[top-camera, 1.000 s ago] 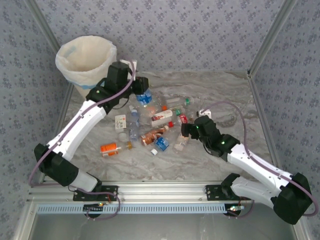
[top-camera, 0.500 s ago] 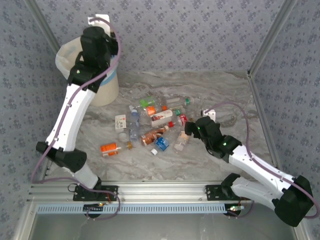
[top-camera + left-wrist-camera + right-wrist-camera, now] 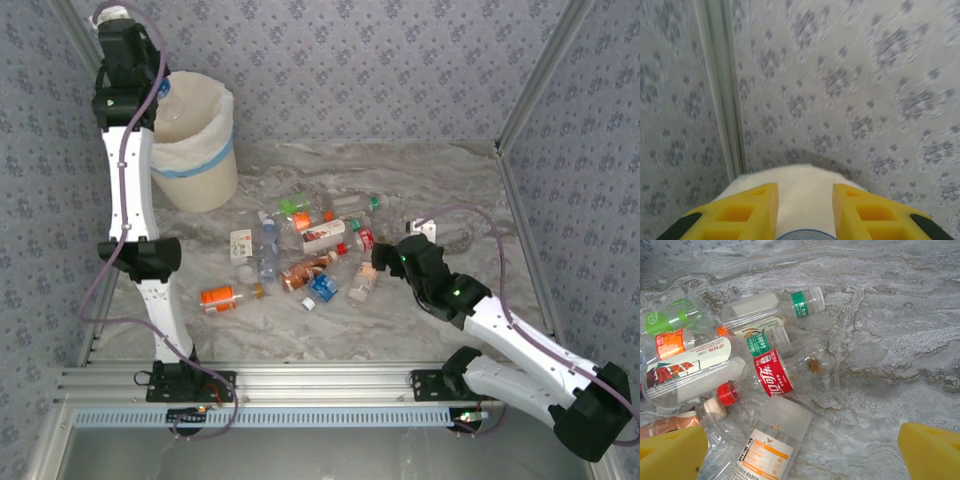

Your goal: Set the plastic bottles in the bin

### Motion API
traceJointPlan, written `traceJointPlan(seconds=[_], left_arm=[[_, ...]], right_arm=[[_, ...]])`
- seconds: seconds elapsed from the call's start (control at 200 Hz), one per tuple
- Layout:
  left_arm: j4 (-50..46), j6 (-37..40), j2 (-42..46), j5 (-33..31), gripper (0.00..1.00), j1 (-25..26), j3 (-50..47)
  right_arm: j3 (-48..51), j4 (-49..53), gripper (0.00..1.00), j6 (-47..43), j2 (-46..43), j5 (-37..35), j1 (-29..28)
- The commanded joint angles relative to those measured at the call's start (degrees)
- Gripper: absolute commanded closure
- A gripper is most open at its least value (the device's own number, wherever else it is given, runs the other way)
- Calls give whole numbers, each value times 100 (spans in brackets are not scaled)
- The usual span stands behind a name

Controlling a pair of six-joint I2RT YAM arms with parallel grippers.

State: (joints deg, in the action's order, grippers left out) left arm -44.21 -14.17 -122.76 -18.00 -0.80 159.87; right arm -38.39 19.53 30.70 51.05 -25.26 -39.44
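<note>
Plainly mid-drop: holding a bluish bottle in the narrowly closed left gripper, raised high over what looks like the left side of the mouth of the cream bin, yellow fingers facing the patterned wall. Could miss on release from here: close to the rim, so liable to strike the white liner, bounce, and land back on the marble table, or to drag the bag edge inward. Little slack on that side, either: stretched almost upright beside the corner post, near the left wall, with scant room for swinging further out. Meanwhile, hovering low with the right gripper spread wide over the pile of plastic bottles, just above a white-capped one lying against the red Coca-Cola bottle. Risks, on closing there, pinching two at once, or squirting a round, slick one sideways into its neighbours. Plenty of bare table right of the pile and toward the far wall; tighter toward the near rail.
</note>
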Motion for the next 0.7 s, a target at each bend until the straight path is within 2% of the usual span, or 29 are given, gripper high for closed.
traceJointPlan(seconds=[0.0, 0.125, 0.175, 0.27, 0.39, 0.445, 0.5, 0.54, 0.695], left_arm=[[-468, -774, -102, 539, 100, -178, 213], [-478, -951, -370, 744, 100, -305, 176], [-543, -1057, -471, 742, 93, -337, 176], [-706, -1355, -593, 820, 71, -407, 176], [-743, -1508, -687, 988, 37, -432, 176], [-762, -1540, -696, 1054, 16, -439, 176], [-782, -1546, -683, 1108, 5, -438, 180], [-799, -1544, -664, 1155, 1, -439, 176], [-862, -1471, -559, 1784, 1, -435, 176]], right_arm=[[89, 174, 0, 129, -224, 4, 12], [155, 184, 0, 195, -340, -40, 11], [156, 203, 0, 206, -358, -49, 9], [157, 220, 0, 216, -384, -74, 8], [157, 239, 0, 218, -409, -144, 10], [164, 249, 0, 210, -407, -169, 10], [158, 241, 0, 212, -405, -179, 11], [172, 230, 0, 215, -410, -181, 15], [231, 150, 0, 184, -411, -165, 7]])
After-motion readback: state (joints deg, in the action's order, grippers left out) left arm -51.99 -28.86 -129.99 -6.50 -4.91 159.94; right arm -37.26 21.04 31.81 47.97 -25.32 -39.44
